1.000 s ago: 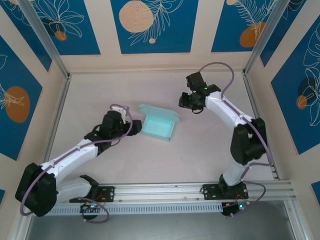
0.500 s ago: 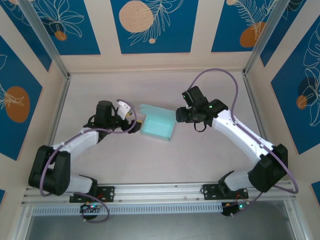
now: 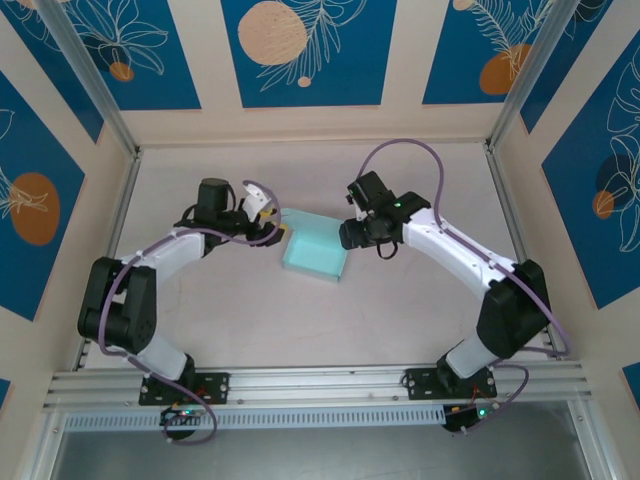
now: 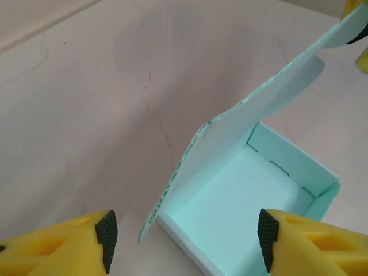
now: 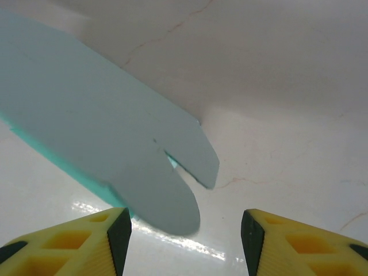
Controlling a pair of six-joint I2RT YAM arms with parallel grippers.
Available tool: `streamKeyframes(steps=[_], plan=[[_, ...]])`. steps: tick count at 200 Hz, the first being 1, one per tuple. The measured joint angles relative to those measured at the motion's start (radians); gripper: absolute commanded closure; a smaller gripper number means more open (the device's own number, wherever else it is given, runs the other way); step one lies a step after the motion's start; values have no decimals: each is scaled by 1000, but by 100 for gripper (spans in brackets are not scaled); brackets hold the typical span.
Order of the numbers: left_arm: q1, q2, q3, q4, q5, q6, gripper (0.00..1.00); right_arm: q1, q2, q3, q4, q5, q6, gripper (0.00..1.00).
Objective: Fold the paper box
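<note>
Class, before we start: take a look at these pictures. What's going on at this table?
Two robot arms are working on a pale blue paper box in the middle of the table. The left gripper sits at the box's left side and the right gripper at its right, both open and gripping nothing. The tray is already formed, but its lid stands raised at a slant, not yet closed.
</note>
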Motion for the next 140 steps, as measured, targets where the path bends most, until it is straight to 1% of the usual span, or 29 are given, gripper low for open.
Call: streamKeyframes(steps=[18, 54, 64, 76, 88, 99, 105, 128, 140], plan=[[-11, 3, 0, 0, -16, -2, 42, 6, 34, 18, 5, 0, -9, 49], [-35, 48, 0, 6, -51, -20, 45, 11, 60, 32, 19, 5, -12, 57], [-42, 58, 0, 6, -64, -23, 50, 11, 65, 32, 28, 8, -11, 59], [-50, 68, 3, 5, -80, -33, 53, 11, 75, 32, 37, 13, -8, 61], [-56, 78, 17, 3, -95, -40, 58, 11, 87, 33, 42, 19, -1, 63], [-63, 87, 31, 4, -114, -52, 59, 11, 98, 34, 45, 23, 3, 64], [-66, 89, 35, 6, -124, -58, 62, 11, 105, 35, 47, 27, 5, 65], [-77, 98, 45, 7, -148, -76, 63, 11, 123, 38, 51, 42, 15, 67], [-87, 104, 49, 7, -157, -85, 66, 11, 126, 39, 51, 50, 21, 68]])
